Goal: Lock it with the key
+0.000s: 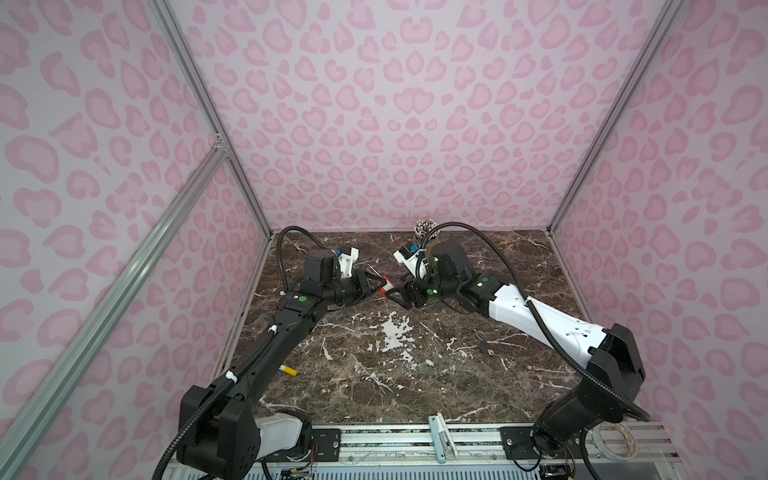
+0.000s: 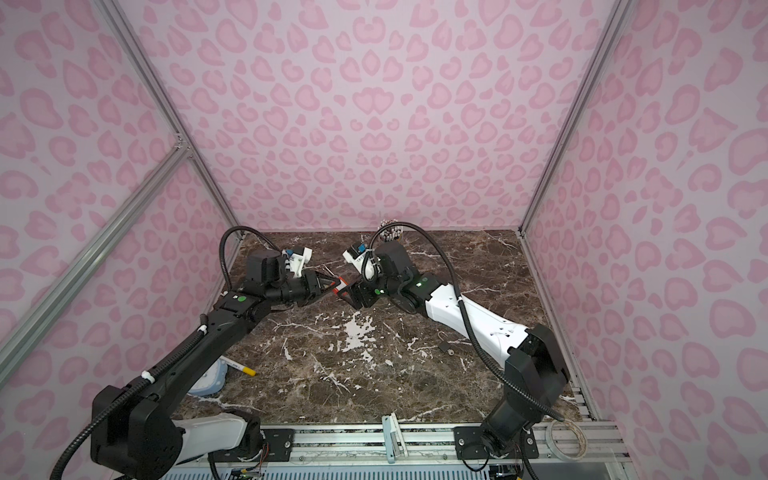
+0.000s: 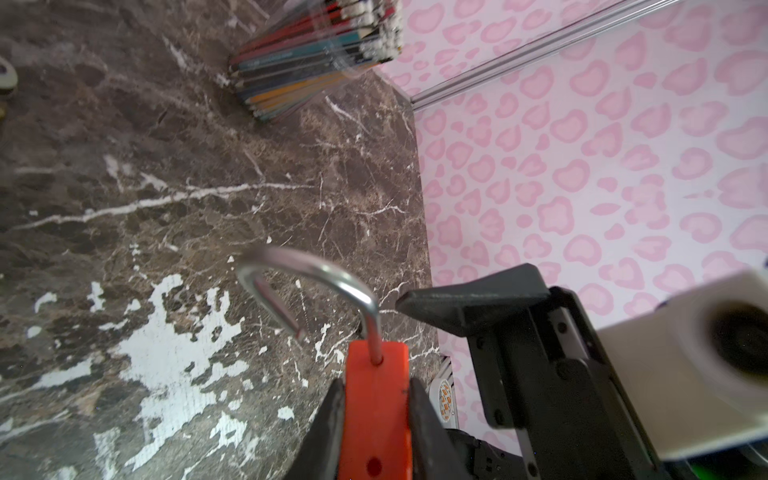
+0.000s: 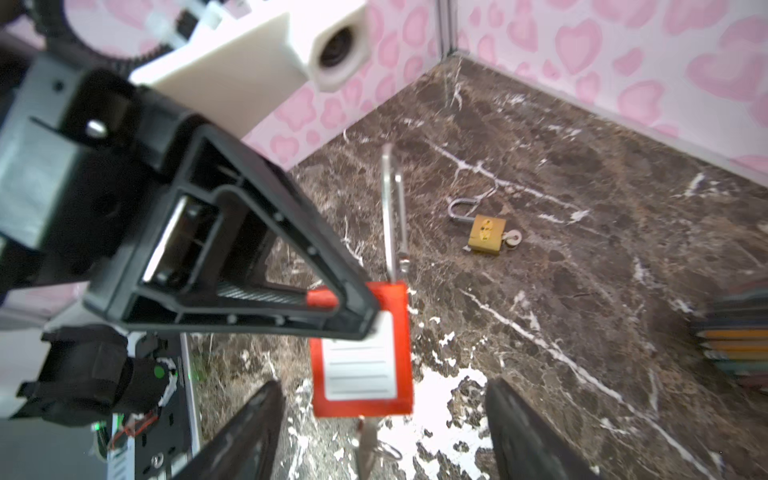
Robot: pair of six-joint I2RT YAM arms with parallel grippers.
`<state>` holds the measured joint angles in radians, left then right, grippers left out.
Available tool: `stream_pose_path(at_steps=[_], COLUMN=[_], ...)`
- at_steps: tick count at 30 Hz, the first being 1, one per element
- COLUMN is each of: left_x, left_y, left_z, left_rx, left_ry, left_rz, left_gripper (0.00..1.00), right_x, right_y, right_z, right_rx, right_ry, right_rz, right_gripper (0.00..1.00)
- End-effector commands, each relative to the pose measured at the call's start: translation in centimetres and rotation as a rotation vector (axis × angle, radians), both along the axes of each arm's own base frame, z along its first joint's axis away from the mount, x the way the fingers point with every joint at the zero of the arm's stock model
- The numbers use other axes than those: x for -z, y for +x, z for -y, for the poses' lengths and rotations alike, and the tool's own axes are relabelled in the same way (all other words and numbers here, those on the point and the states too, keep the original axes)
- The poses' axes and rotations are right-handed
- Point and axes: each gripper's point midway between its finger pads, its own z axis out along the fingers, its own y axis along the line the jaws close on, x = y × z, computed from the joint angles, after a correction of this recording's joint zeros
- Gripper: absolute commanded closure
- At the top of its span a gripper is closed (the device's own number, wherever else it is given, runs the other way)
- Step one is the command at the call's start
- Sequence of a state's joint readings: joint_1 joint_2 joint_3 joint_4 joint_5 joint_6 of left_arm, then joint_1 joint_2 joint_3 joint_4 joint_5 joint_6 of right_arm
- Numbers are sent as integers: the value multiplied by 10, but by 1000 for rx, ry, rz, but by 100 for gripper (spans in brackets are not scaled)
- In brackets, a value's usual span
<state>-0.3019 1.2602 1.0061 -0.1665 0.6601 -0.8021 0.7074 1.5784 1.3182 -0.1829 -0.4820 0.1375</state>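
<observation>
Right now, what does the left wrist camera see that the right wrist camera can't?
Only the left wrist view: the red padlock's thin top edge and its shackle curving open like a hook. Only the right wrist view: the padlock's white label, a key beneath it, a brass padlock lying on the table, and the right gripper's open gap. Both: the left gripper holding the red padlock, the marble table, a bundle of pencils.

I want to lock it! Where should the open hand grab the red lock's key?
I'd grab the silver end of the key poking out of the red lock, opposite its loop. Come straight at that end, where the open right hand faces it, and pinch its flat sides.
</observation>
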Motion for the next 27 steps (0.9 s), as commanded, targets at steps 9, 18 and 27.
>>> stream_pose_path(at_steps=[9,18,27], left_x=[-157,-206,-226], left_y=[26,9,-1], left_z=[2,6,2], left_rx=[-57,4,5], left_ry=[-214,-381,-404], left_rz=[490,637,681], left_gripper=[82,85,86], right_x=[-166,-202,-205], right_y=[27,22,14], right_z=[33,35,19], right_rx=[113,65,-14], right_ry=[746,890,926], right_rz=[3,-10,-77], right_gripper=[19,19,21])
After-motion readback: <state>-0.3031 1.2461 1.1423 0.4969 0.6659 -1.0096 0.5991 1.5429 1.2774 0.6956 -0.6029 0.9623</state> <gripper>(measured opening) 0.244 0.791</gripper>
